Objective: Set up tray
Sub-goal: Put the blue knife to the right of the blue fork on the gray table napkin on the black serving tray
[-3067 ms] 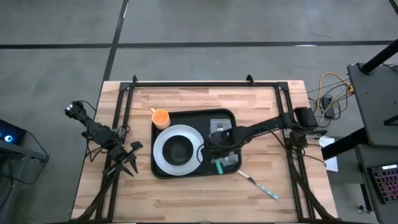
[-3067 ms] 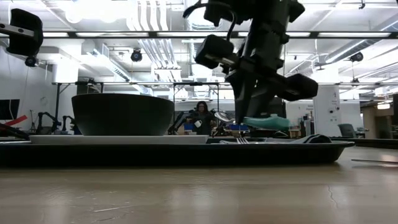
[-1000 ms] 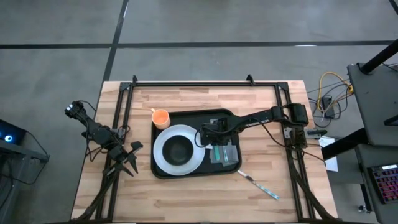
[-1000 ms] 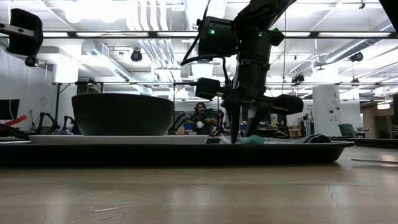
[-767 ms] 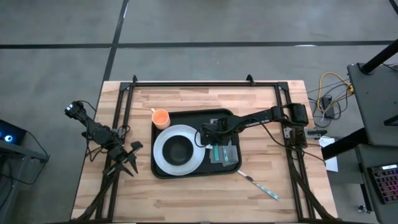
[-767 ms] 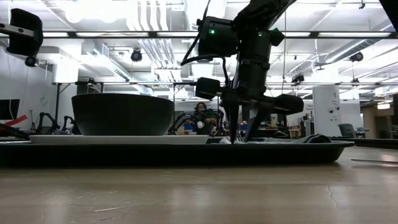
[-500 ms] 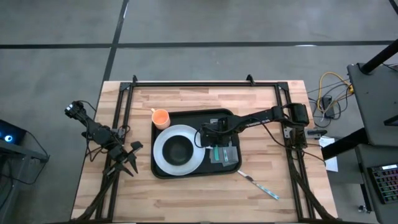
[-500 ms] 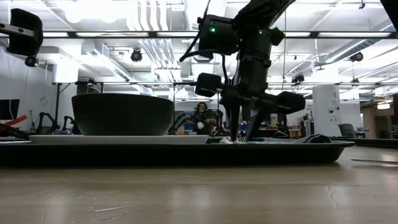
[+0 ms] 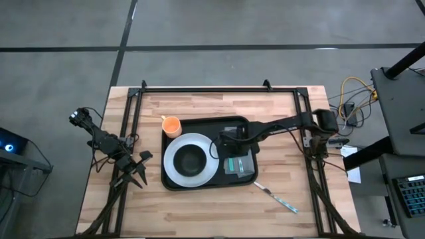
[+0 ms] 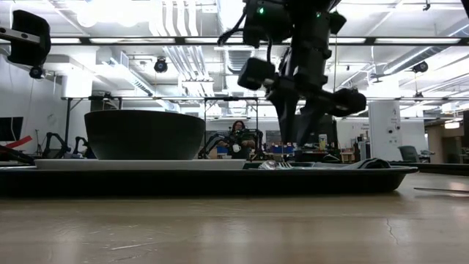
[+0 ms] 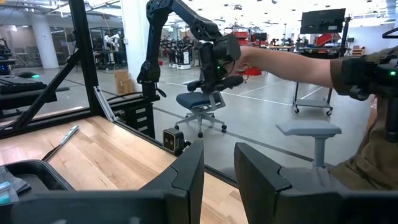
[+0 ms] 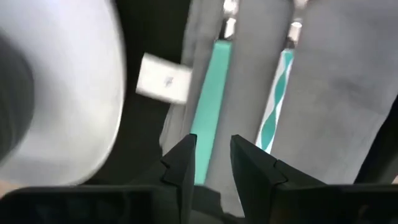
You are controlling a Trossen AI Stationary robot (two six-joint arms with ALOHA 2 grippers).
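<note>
Two teal-handled utensils lie side by side on a grey napkin (image 9: 240, 163) in the right half of the tray (image 9: 199, 125): solid teal one (image 12: 211, 99), striped one (image 12: 273, 118).

Tray: centre of the high view, on the table (image 9: 199, 206). Holds a white plate (image 9: 174, 166) with a dark bowl (image 9: 190, 159) at centre-left.

On the tray: orange cup (image 9: 171, 124), in its upper-left corner. Off the tray: a third utensil (image 9: 277, 197) on bare wood to the lower right.

Right claw (image 9: 230, 141): hovering above the napkin's upper end, clear of it in the low view. Fingers (image 12: 181, 163) slightly parted, nothing between them.

Left claw (image 9: 136, 169): parked at the table's left edge, well apart from the tray. Fingers slightly parted, holding nothing.

Risks, as judged:
- A low pass could catch the napkin and drag both utensils out of line.
- A sweep toward centre-left could knock the plate's rim and shift the bowl.
- The outlying utensil lies flat on wood; a shallow pinch could slip off and skid it toward the table's lower edge.
- The cup sits close against the rim; a careless approach could tip it.
</note>
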